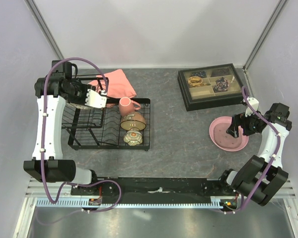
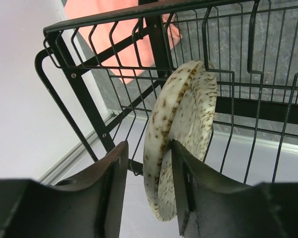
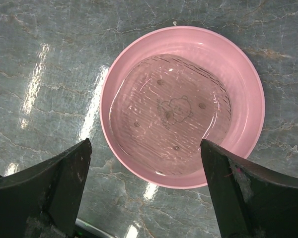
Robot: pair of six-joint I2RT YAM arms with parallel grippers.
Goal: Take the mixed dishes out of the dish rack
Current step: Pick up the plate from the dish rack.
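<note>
- Left wrist: left gripper [image 2: 149, 148] straddles grey speckled bowl [image 2: 181, 114] in dish rack [image 2: 84, 94], jaws apart;
- Right wrist: right gripper [image 3: 145, 148] spread wide over pink plate [image 3: 238, 74]; bear face [image 3: 175, 108] embossed

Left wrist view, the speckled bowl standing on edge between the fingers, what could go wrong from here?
1. The left gripper straddles only the thin rim of the grey speckled bowl, which stands on edge; it may pivot or slip when lifted.
2. The bowl sits among the dish rack wires, so it could snag one and drag the rack.
3. The pink mug stands close by and might get knocked.
</note>
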